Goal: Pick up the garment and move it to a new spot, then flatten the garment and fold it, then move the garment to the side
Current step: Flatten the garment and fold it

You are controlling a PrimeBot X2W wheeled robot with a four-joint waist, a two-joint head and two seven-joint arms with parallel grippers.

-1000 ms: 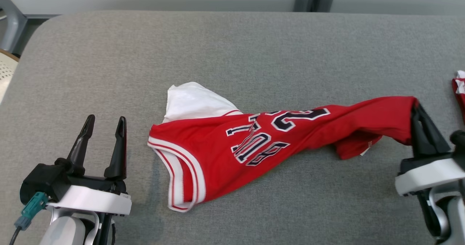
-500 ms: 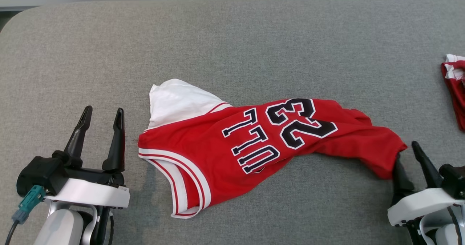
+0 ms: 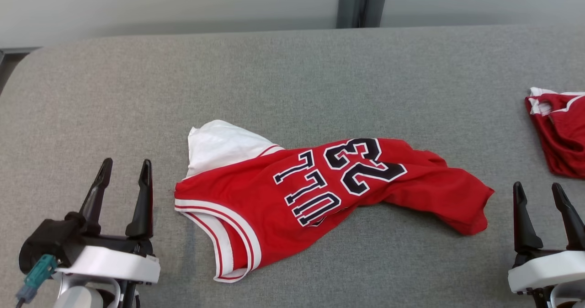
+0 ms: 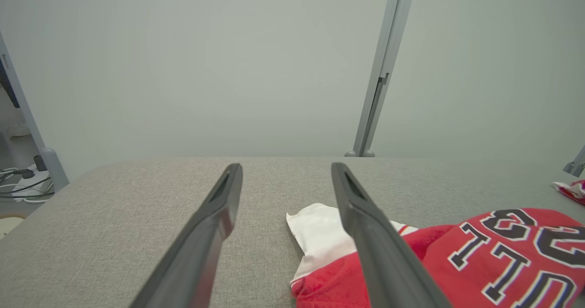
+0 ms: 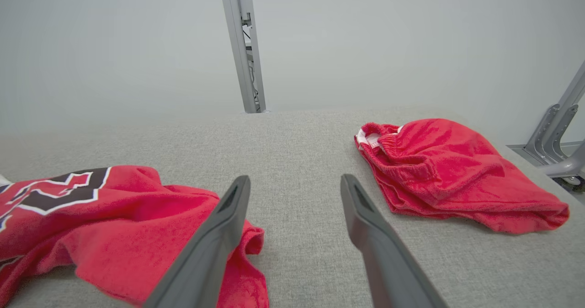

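The garment [image 3: 292,193] is a red jersey with dark white-edged lettering, white trim and a white panel at its far left. It lies crumpled across the middle of the grey padded table [image 3: 292,79]. In the left wrist view the garment [image 4: 480,262] sits to the lower right, and in the right wrist view the garment [image 5: 91,225] sits to the lower left. My left gripper [image 3: 124,166] stands open just left of the jersey. My right gripper [image 3: 537,189] stands open just right of the jersey's rumpled end, holding nothing.
A second red cloth [image 3: 560,132] with a white band lies bunched at the table's right edge, seen as the red cloth [image 5: 448,171] in the right wrist view. A grey post [image 3: 361,2] stands behind the table against a pale wall.
My right gripper has opened and let go of the jersey's right end, which has dropped onto the table. The gripper has drawn back to the right. The camera view has shifted.
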